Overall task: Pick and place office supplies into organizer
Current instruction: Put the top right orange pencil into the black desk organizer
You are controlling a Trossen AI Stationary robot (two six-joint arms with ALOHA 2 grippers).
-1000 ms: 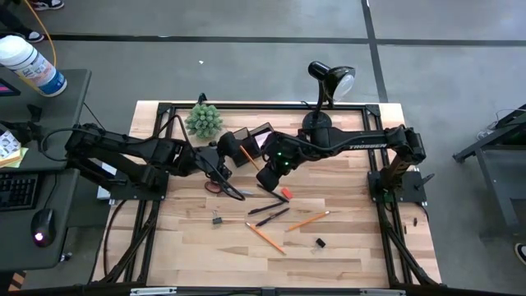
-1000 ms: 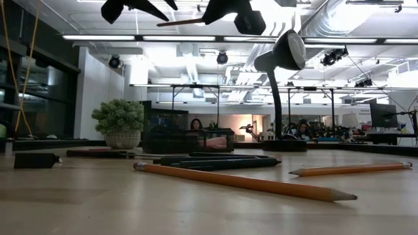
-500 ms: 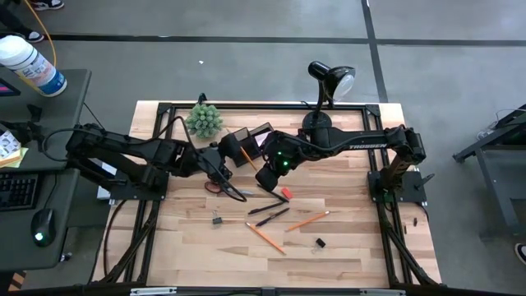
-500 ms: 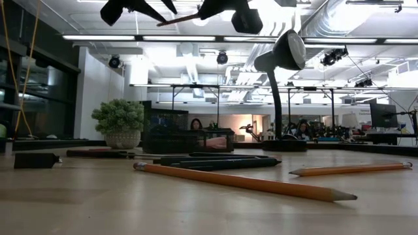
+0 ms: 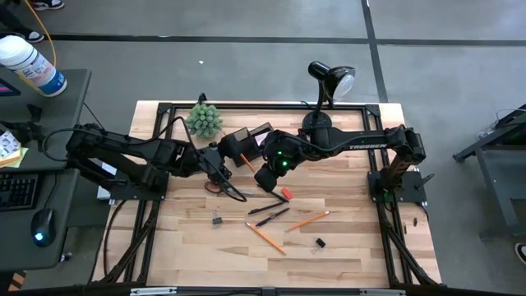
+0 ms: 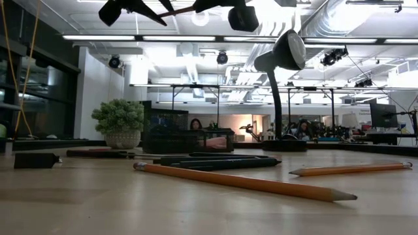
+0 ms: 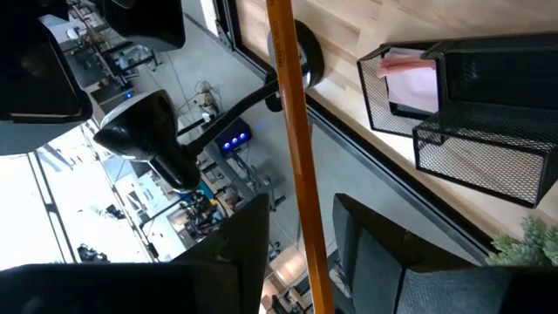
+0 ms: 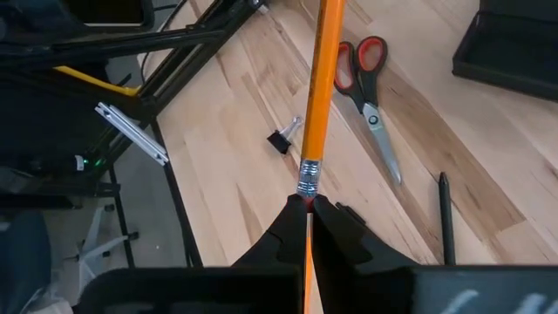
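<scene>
I have the right gripper (image 8: 307,209) clamped on an orange pencil (image 8: 323,83) near its eraser, raised beside the organizer (image 5: 246,136); my left gripper (image 7: 301,253) straddles the shaft, grip uncertain, seemingly for a handover

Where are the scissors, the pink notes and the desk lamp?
scissors (image 8: 370,98): right wrist view, near the pivot.
pink notes (image 7: 411,80): left wrist view, pad's face, inside the mesh organizer (image 7: 488,157).
desk lamp (image 5: 331,80): high view, lamp head.
</scene>
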